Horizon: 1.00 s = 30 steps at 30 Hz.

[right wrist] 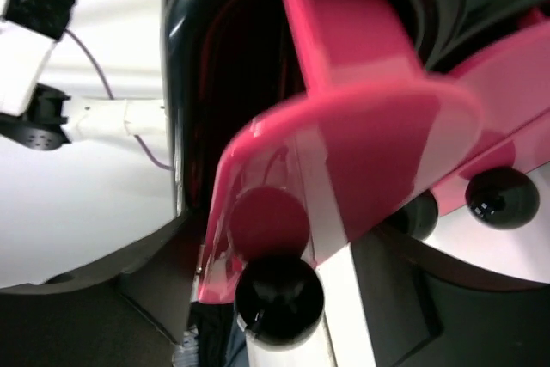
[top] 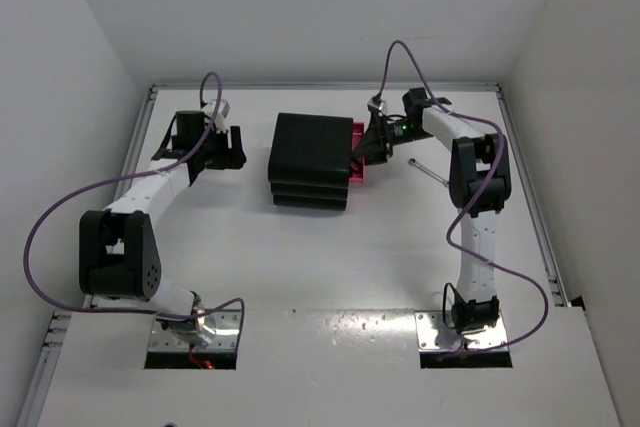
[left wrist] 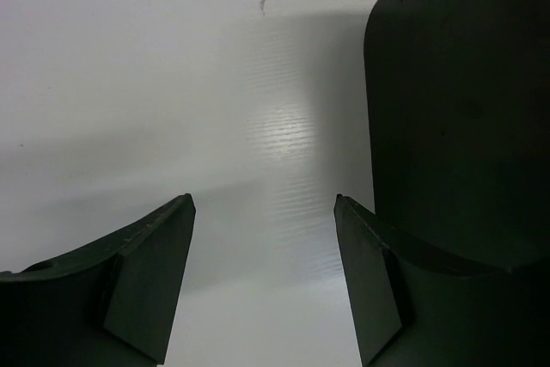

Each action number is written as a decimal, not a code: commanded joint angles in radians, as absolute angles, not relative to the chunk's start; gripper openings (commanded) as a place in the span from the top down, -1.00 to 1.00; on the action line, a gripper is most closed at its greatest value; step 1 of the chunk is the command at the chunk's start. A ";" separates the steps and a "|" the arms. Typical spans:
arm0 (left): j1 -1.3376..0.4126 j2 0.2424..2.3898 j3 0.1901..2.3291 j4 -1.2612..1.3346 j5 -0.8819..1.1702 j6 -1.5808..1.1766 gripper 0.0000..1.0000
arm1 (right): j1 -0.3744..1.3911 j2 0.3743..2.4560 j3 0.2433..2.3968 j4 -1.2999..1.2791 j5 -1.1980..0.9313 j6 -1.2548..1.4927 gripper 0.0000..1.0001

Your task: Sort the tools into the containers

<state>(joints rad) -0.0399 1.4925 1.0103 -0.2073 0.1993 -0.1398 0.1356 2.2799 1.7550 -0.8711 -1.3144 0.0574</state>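
Observation:
The black three-drawer unit [top: 310,160] stands mid-table. One magenta drawer [top: 358,153] is pulled part way out on its right side. My right gripper [top: 376,143] is at that drawer's front. In the right wrist view the drawer front [right wrist: 361,135] fills the middle of the frame and its round black knob [right wrist: 279,298] sits between my spread fingers [right wrist: 150,294], with gaps on both sides. Two other knobs [right wrist: 503,198] show to the right. A slim silver wrench [top: 432,173] lies right of the unit. My left gripper [top: 232,147] is open and empty beside the unit's left side [left wrist: 455,109]. The other tools are out of view.
White walls enclose the table on three sides. Purple cables loop from both arms. The right arm's elbow [top: 475,172] stands just right of the wrench. The left wrist view shows bare white table [left wrist: 215,109] between the fingers.

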 commanded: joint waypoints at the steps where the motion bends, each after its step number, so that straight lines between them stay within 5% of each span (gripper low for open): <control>1: -0.043 1.503 1.014 -0.173 0.212 -0.140 -0.44 | 0.166 2.233 1.741 -0.650 -1.322 0.212 -0.43; 8: -0.043 1.512 1.014 -0.173 0.212 -0.140 -0.44 | 0.140 2.214 1.741 -0.805 -1.333 0.072 -0.93; 21: -0.043 1.503 1.005 -0.173 0.192 -0.140 -0.42 | -0.069 2.195 1.735 -1.351 -1.266 -0.488 -0.91; 23: -0.043 1.503 0.996 -0.173 0.192 -0.140 -0.42 | -0.109 2.172 1.715 -1.341 -1.266 -0.497 -0.71; 26: -0.043 1.503 0.996 -0.173 0.192 -0.140 -0.42 | -0.118 2.163 1.692 -1.341 -1.287 -0.497 -0.05; 27: -0.043 1.503 0.986 -0.173 0.192 -0.140 -0.42 | -0.118 2.154 1.692 -1.341 -1.301 -0.497 0.31; 30: -0.043 1.494 0.986 -0.173 0.183 -0.140 -0.42 | -0.106 2.154 1.672 -1.331 -1.339 -0.497 0.83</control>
<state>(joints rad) -0.0399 1.5082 0.9905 -0.1963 0.1932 -0.1394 -0.1375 2.2196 1.6836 -1.3212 -1.2778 -0.4473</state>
